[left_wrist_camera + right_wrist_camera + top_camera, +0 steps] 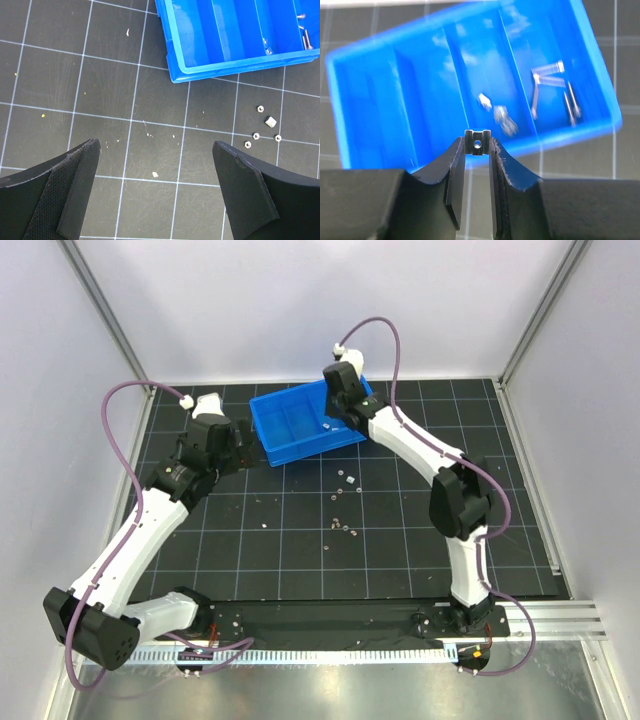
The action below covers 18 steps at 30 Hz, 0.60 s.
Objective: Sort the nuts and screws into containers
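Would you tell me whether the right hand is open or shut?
Shut: the right hand clamps a nut between its fingertips.

Black mat [250,560] ruled with a white grid. Carries a blue tray [268,435] lying skewed to the lines. Nuts [347,478] scattered loose just nearward of the tray, pale flecks [155,174] strewn nearward of its left end.

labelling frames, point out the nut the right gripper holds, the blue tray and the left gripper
nut [477,136]: right wrist view, its holed front face
blue tray [210,71]: left wrist view, near outer wall
left gripper [156,146]: left wrist view, midway between its fingertips
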Tool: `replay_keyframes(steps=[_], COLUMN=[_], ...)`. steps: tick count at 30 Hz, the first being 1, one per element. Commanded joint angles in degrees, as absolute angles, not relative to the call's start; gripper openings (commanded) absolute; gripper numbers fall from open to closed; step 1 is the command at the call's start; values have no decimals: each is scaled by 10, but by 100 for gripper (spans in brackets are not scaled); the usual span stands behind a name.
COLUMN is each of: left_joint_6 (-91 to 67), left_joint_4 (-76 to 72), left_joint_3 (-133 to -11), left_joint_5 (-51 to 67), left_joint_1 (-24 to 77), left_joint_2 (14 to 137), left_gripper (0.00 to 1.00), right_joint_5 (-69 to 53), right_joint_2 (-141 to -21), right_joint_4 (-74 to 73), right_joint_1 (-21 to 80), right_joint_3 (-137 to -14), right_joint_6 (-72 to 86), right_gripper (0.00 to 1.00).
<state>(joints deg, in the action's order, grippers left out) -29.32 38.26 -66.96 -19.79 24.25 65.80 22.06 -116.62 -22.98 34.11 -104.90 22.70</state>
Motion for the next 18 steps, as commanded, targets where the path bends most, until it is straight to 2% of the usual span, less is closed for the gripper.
replay_keyframes(steps=[1,4,6,7,8,11,14,18], left_joint_6=[-283,-282,-281,-280,-280,-279,-279,-279], left_joint_4=[381,381,381,383,382,384,385,387], left_joint_3=[-685,-685,-685,-686,-686,-686,-687,-686], left_joint_5=[-206,-208,-209,-211,-214,-218,-217,-215], left_joint_1=[244,243,244,243,243,245,246,250], left_joint_2=[641,642,642,642,642,640,639,637], left_gripper=[100,100,100,100,100,100,100,100], right_joint_5=[206,170,163,156,150,147,135,93], right_joint_2=[-1240,-1296,-1329,-1334,-1335,-1294,-1217,-1084], right_joint_4=[-227,-238,-265,-275,-284,-290,-297,-229], right_joint_1=[326,317,315,315,315,315,315,315], right_joint_3=[-1134,-1200,-1254,-1270,-1281,-1279,-1225,-998], right_joint_6=[185,182,180,173,173,163,163,149], right_gripper=[18,21,37,50,67,76,77,78])
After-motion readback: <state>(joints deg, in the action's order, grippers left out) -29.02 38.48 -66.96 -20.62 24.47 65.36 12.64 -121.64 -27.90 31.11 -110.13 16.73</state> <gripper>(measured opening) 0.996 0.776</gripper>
